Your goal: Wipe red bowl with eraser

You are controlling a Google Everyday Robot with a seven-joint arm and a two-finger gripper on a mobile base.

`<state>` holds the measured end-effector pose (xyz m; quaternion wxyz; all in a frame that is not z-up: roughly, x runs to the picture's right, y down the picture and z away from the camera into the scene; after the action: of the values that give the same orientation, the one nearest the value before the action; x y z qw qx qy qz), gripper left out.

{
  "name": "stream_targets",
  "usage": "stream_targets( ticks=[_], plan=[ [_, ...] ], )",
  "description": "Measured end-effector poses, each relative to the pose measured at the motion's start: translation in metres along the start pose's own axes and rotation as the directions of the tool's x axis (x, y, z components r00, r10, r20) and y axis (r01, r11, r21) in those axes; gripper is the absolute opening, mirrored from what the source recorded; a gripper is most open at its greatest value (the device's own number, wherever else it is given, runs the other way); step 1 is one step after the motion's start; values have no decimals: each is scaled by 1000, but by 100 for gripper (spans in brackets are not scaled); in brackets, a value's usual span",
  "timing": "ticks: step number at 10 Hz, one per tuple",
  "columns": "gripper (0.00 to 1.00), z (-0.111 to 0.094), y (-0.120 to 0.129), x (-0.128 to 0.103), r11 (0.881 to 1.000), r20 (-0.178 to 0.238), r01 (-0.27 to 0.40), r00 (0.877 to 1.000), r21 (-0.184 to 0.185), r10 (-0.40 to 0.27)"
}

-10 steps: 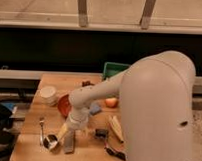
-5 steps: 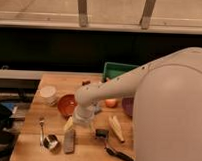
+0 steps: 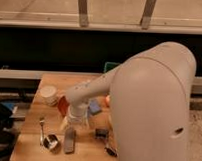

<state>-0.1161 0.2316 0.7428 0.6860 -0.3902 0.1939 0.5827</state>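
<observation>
The red bowl (image 3: 62, 104) stands at the middle of the wooden table (image 3: 30, 120), and the arm's wrist covers its right part. The eraser (image 3: 69, 139), a flat grey-brown block, lies on the table nearer the front, just below the bowl. My gripper (image 3: 74, 123) hangs open, pointing down between the bowl and the eraser, right above the eraser's far end. Nothing is held in it.
A white cup (image 3: 49, 94) stands left of the bowl. A fork (image 3: 42, 129) and a small metal piece (image 3: 52, 142) lie at the front left. A blue pad (image 3: 95, 106), a small dark object (image 3: 101, 132) and a green tray (image 3: 111, 68) show beside the arm, whose large white body hides the table's right side.
The gripper has barely moved and is still between eraser and bowl. The arm's white body now fills more of the right side. The eraser has stayed put.
</observation>
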Motion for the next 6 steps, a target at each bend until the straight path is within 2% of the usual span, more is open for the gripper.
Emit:
stream_targets(
  ticks=[2, 6],
  plan=[
    [80, 11, 12, -4, 999, -24, 26, 999, 23, -25],
    [80, 32, 31, -7, 997, -78, 71, 994, 8, -71]
  ],
)
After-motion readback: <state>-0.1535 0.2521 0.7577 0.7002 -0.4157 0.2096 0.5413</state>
